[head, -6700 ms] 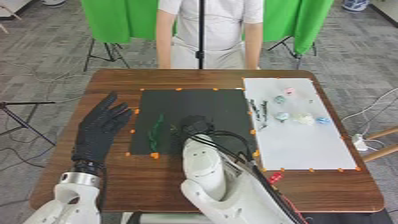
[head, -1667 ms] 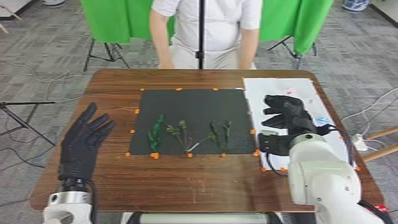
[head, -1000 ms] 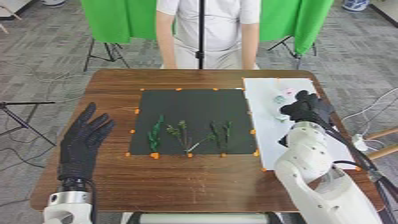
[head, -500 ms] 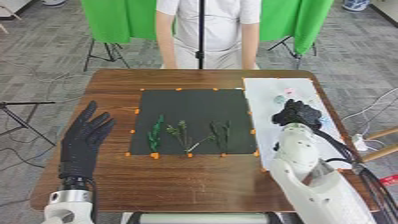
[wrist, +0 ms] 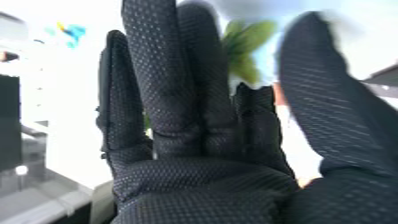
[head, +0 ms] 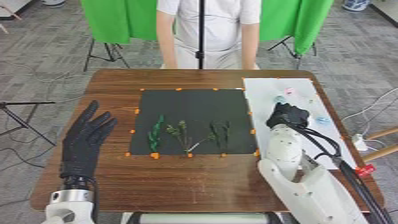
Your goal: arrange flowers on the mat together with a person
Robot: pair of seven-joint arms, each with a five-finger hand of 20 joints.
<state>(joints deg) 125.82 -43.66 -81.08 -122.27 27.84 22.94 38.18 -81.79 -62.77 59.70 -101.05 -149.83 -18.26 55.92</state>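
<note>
Fingers [wrist: 158, 75] nearly straight, thumb [wrist: 322, 85] apart, down with right hand [head: 289, 116] on white sheet [head: 266, 86], yellow-green flower [wrist: 246, 46] between, grip unclear; pointing open left hand [head: 82, 139] forward beside black mat [head: 182, 106] bearing green stems [head: 155, 134].

Place: a lab, of the robot-testing kind. Floor [head: 53, 70]: grey, patterned, with loose cables [head: 369, 116] trailing at both sides and a small white box [head: 359, 142] among those at right. Backdrop: bright green cloth [head: 111, 22], hung beyond the table in two parts, black tripod legs [head: 108, 52] beneath. Stands: one upright black pole [head: 202, 32] at the far side; one black stand [head: 27, 125] at left. Worktable: brown wood [head: 204, 187], one, bearing a black mat [head: 191, 107] and a white sheet [head: 266, 86], orange marks [head: 155, 156] along their edges. Machinery: two white robot arms [head: 311, 192], black cables [head: 333, 145] running along the right one.
</note>
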